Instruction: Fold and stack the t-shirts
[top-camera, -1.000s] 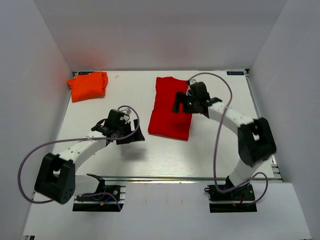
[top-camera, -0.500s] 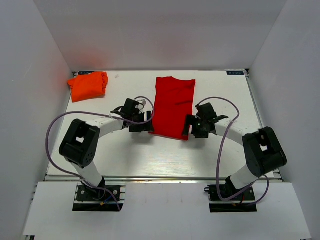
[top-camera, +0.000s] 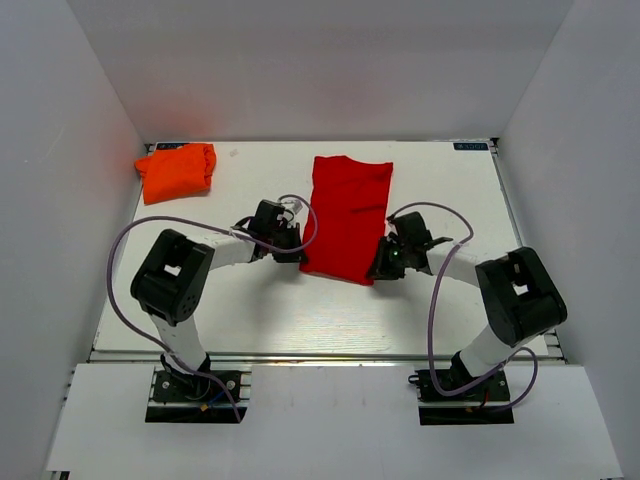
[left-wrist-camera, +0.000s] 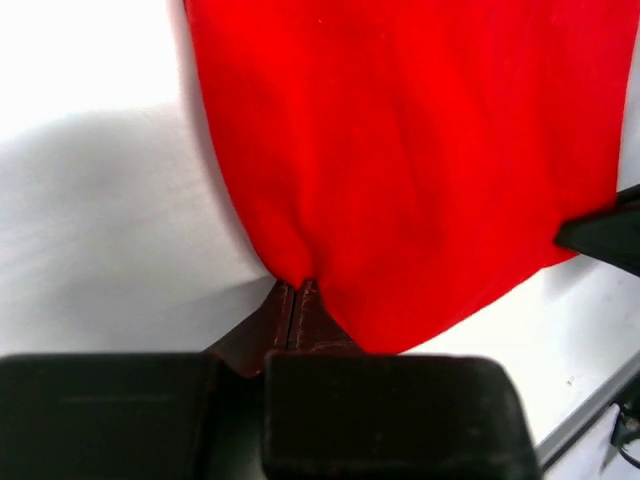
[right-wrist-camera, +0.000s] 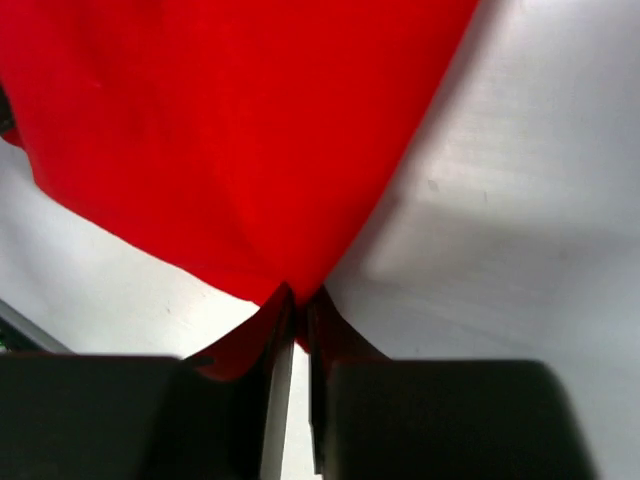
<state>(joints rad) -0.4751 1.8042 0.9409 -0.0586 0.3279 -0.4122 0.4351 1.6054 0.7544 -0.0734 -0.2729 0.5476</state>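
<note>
As I see it from above: two tees lie on the white table (top-camera: 300, 320).
red t-shirt (top-camera: 347, 215): a long narrow panel, flat at mid-table.
orange t-shirt (top-camera: 177, 171): folded in the far left corner, well apart.
left gripper (top-camera: 297, 255): pinched on the red t-shirt's near left corner.
right gripper (top-camera: 379, 270): clamped on its near right corner.

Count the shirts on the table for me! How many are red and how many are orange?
red t-shirt: 1
orange t-shirt: 1
Total: 2 shirts
</note>
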